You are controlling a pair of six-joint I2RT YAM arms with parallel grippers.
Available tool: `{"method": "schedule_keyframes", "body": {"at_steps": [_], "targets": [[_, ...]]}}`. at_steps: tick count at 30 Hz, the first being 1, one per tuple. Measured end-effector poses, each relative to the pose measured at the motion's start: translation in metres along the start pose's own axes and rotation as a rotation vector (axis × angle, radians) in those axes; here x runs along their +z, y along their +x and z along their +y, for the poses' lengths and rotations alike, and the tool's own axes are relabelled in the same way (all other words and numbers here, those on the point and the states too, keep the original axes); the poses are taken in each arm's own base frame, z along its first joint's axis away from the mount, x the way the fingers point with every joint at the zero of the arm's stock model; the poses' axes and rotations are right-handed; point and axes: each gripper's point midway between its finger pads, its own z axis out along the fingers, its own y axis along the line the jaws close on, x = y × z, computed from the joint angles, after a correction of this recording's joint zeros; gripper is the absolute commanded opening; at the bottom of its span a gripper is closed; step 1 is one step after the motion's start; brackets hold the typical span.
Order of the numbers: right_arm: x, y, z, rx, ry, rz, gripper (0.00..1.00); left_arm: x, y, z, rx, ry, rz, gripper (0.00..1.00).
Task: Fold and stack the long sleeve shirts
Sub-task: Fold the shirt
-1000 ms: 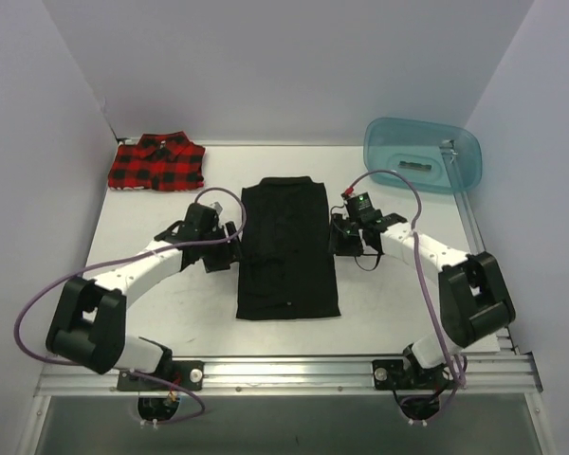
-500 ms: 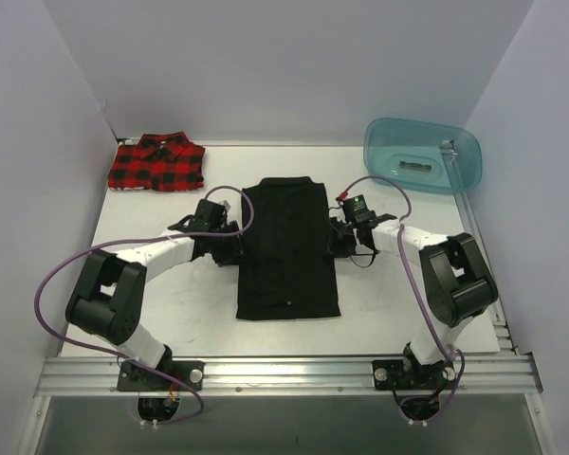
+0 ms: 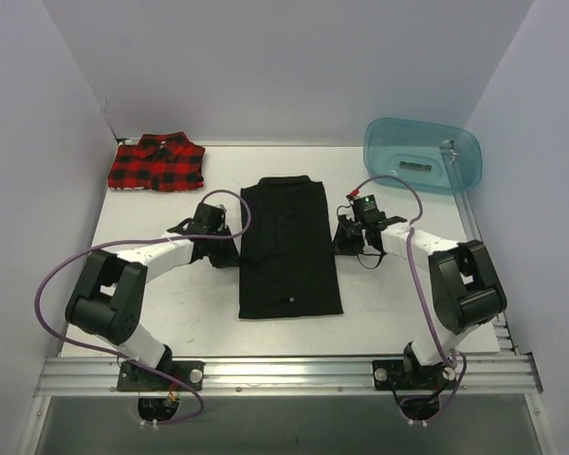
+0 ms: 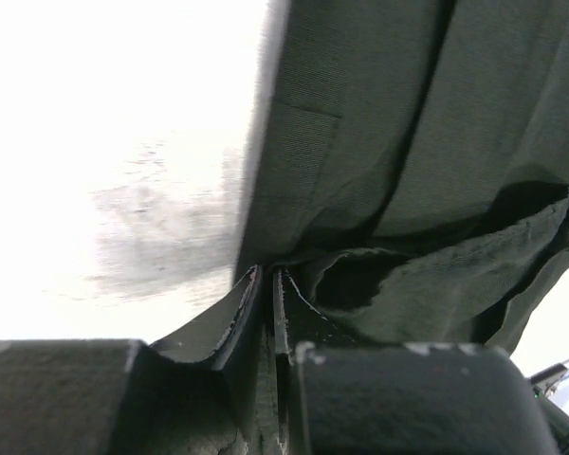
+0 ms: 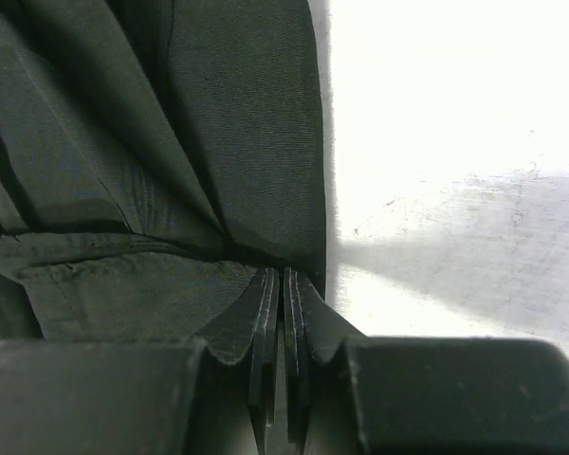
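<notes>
The black long sleeve shirt [image 3: 289, 251] lies folded into a long narrow rectangle at mid-table, collar at the far end. My left gripper [image 3: 235, 248] sits low at its left edge. In the left wrist view this gripper [image 4: 267, 275] has its jaws pinched together on the rumpled edge of the shirt [image 4: 408, 142]. My right gripper [image 3: 342, 237] is at the shirt's right edge. Its jaws [image 5: 283, 273] are shut where folds of the black cloth [image 5: 123, 142] converge. The red-and-black plaid shirt [image 3: 157, 163] lies folded at the far left corner.
A translucent teal tub [image 3: 422, 154] leans at the far right corner. White walls close off the table on the left, back and right. Bare white tabletop [image 3: 171, 303] shows on both sides of the black shirt.
Both grippers have closed down on the black shirt's side edges. The left arm has moved down at the shirt's edge; the shirt's lower end has shifted slightly right.
</notes>
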Motion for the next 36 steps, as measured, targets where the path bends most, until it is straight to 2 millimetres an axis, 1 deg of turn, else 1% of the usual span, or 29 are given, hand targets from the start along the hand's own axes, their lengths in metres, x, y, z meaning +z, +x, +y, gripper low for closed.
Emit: {"method": "schedule_keyframes", "body": {"at_steps": [2, 3, 5, 6, 7, 8, 9, 10, 11, 12, 14, 16, 17, 19, 21, 24, 26, 27, 28, 29, 32, 34, 36], "targets": [[0.0, 0.0, -0.001, 0.0, 0.007, -0.003, 0.02, -0.001, -0.001, 0.003, -0.009, -0.007, -0.008, 0.22], [0.0, -0.001, -0.002, -0.001, 0.009, -0.004, 0.06, -0.002, -0.003, 0.004, -0.013, -0.008, -0.012, 0.28], [0.0, 0.0, -0.002, -0.011, 0.017, -0.004, 0.1, -0.004, -0.005, 0.004, -0.017, -0.007, -0.019, 0.34], [0.0, 0.001, -0.003, -0.022, 0.026, -0.002, 0.18, -0.005, -0.005, 0.004, -0.016, -0.006, -0.022, 0.39], [-0.002, 0.003, -0.003, -0.036, 0.039, 0.0, 0.23, -0.007, -0.006, 0.003, -0.015, -0.005, -0.024, 0.47], [-0.004, 0.005, -0.004, -0.06, 0.06, 0.001, 0.29, -0.01, -0.006, 0.002, -0.012, -0.003, -0.028, 0.52], [-0.009, 0.005, -0.002, -0.089, 0.076, -0.004, 0.37, -0.014, -0.008, 0.0, -0.009, 0.001, -0.035, 0.58], [-0.014, 0.004, 0.004, -0.14, 0.094, -0.017, 0.4, -0.019, -0.01, -0.003, -0.005, 0.008, -0.045, 0.67], [-0.021, 0.003, 0.013, -0.189, 0.096, -0.034, 0.45, -0.025, -0.014, -0.006, 0.0, 0.015, -0.057, 0.69], [-0.028, 0.001, 0.026, -0.245, 0.091, -0.055, 0.47, -0.033, -0.018, -0.01, 0.002, 0.024, -0.075, 0.74], [-0.045, -0.004, 0.056, -0.357, 0.065, -0.115, 0.48, -0.051, -0.032, -0.017, 0.013, 0.047, -0.123, 0.87], [-0.063, -0.006, 0.087, -0.464, 0.026, -0.177, 0.48, -0.072, -0.051, -0.018, 0.008, 0.065, -0.187, 0.97], [-0.071, -0.005, 0.103, -0.517, 0.006, -0.203, 0.48, -0.078, -0.056, -0.017, 0.008, 0.064, -0.202, 0.97], [-0.082, 0.007, 0.132, -0.624, -0.039, -0.23, 0.49, -0.101, -0.075, -0.003, -0.013, 0.049, -0.271, 0.97], [-0.086, 0.029, 0.16, -0.744, -0.082, -0.224, 0.48, -0.119, -0.086, 0.016, -0.031, 0.019, -0.316, 0.97], [-0.078, 0.066, 0.189, -0.896, -0.122, -0.175, 0.47, -0.145, -0.096, 0.047, -0.053, -0.045, -0.38, 0.98], [-0.065, 0.089, 0.202, -0.975, -0.13, -0.131, 0.45, -0.16, -0.099, 0.069, -0.07, -0.098, -0.434, 0.98], [-0.056, 0.095, 0.204, -0.999, -0.118, -0.111, 0.45, -0.165, -0.097, 0.077, -0.074, -0.121, -0.459, 0.97], [-0.048, 0.108, 0.209, -1.034, -0.116, -0.088, 0.44, -0.167, -0.093, 0.083, -0.073, -0.136, -0.471, 0.97], [-0.039, 0.116, 0.21, -1.058, -0.105, -0.068, 0.43, -0.167, -0.087, 0.087, -0.07, -0.146, -0.477, 0.97], [-0.014, 0.136, 0.206, -1.116, -0.062, -0.01, 0.42, -0.16, -0.066, 0.101, -0.067, -0.18, -0.444, 0.97], [0.001, 0.147, 0.202, -1.143, -0.033, 0.02, 0.42, -0.157, -0.062, 0.106, -0.064, -0.198, -0.429, 0.97], [0.011, 0.154, 0.198, -1.161, -0.011, 0.043, 0.42, -0.157, -0.061, 0.107, -0.061, -0.202, -0.424, 0.97]]}}
